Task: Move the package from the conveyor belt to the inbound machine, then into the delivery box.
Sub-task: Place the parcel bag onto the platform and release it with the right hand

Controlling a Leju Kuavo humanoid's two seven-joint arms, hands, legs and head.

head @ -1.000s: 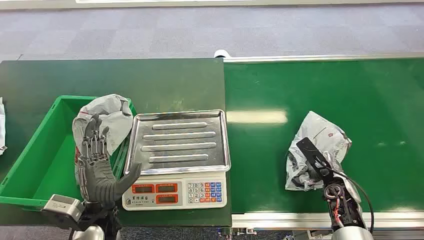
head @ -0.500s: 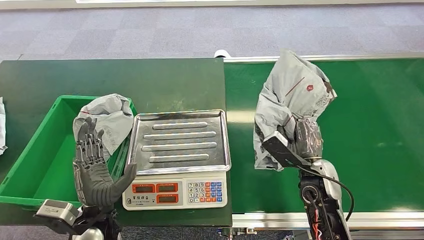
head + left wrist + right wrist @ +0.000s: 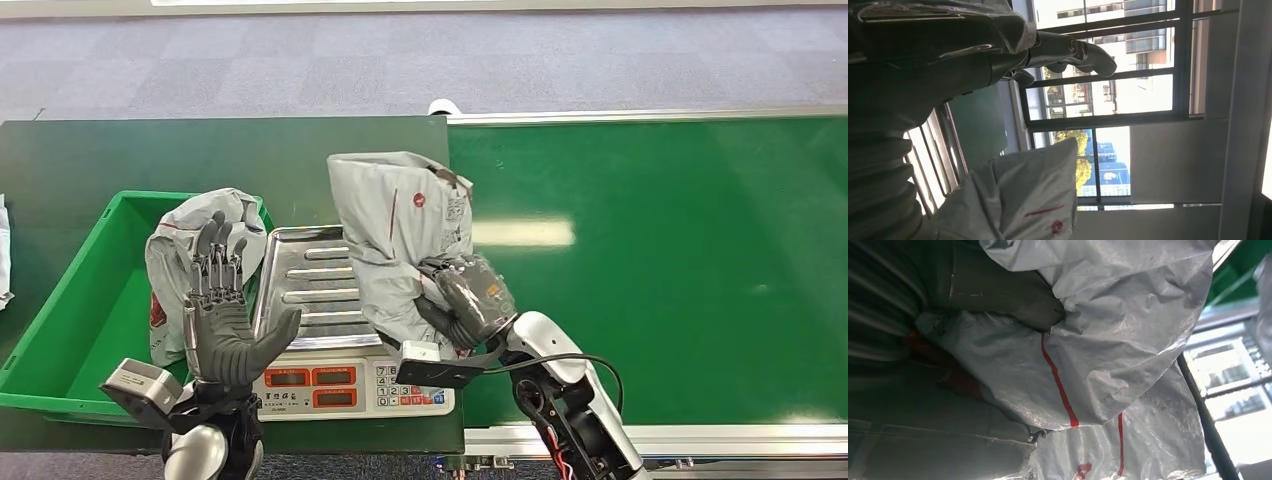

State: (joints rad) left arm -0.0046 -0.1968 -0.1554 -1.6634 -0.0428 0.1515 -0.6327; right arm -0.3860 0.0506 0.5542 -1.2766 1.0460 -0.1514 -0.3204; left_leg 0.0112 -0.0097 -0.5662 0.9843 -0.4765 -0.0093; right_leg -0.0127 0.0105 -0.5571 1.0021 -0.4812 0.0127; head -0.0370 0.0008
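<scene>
My right hand [image 3: 468,300] grips a grey plastic package [image 3: 398,225] with red markings and holds it over the right part of the scale's steel tray [image 3: 310,290]. In the right wrist view the crinkled package [image 3: 1108,355] lies against my thumb. The scale [image 3: 350,385] with its keypad stands between the green box [image 3: 75,320] and the green conveyor belt [image 3: 660,260]. My left hand [image 3: 222,320] is raised, fingers spread, palm toward the tray, holding nothing. In the left wrist view the package [image 3: 1023,200] shows beyond the fingers [image 3: 1073,50].
A second grey package [image 3: 195,250] leans in the green box at its right wall. The dark green table [image 3: 200,150] carries box and scale. A white object [image 3: 3,250] lies at the table's far left edge.
My right hand has lifted the package off the conveyor belt and carried it left, over the scale tray. My left hand has shifted slightly right.
</scene>
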